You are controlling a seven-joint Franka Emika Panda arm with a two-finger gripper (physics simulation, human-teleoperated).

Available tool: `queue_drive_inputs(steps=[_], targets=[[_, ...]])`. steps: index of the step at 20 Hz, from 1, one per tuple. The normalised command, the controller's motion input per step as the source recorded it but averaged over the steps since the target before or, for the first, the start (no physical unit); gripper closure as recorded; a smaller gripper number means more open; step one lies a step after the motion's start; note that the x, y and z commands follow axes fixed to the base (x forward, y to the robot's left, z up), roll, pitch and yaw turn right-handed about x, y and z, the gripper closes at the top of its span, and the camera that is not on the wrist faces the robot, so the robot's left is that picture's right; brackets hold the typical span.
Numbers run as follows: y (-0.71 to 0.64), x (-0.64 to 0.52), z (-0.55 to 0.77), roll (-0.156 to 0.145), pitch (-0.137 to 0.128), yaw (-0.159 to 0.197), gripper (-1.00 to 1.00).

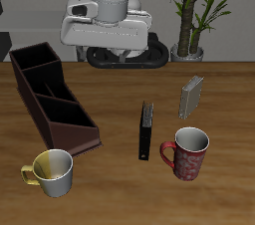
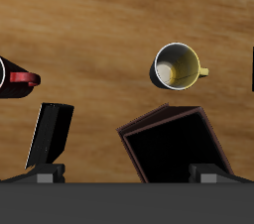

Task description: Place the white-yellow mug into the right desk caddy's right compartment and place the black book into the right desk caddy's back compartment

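Note:
The white-yellow mug point(image 1: 52, 171) stands upright near the table's front edge, just in front of the right desk caddy point(image 1: 55, 100), a long maroon organiser with black sections. At the table's middle stands the thin black book point(image 1: 146, 129). My gripper point(image 1: 124, 60) hangs high over the back of the table, far from both. In the wrist view the gripper point(image 2: 127, 173) is open, its fingertips point(image 2: 45, 171) wide apart with nothing between them. That view also shows the mug point(image 2: 177, 66), the black book point(image 2: 50, 134) and one end of the caddy point(image 2: 174, 149).
A dark red speckled mug point(image 1: 187, 152) stands close beside the black book, seen also in the wrist view point(image 2: 10, 74). A small grey book point(image 1: 191, 97) stands farther back. A potted plant point(image 1: 194, 15) is at the table's back edge.

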Motion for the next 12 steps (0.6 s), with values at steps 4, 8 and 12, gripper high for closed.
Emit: queue_drive_inputs(steps=[4,8,12], targets=[[-0.31,0.25,-0.03,-0.003,-0.033,-0.017,-1.00],[-0.40,0.28,-0.04,-0.053,-0.008,-0.051,-1.00],[-0.23,0.23,-0.15,-0.029,0.004,0.024,-1.00]])
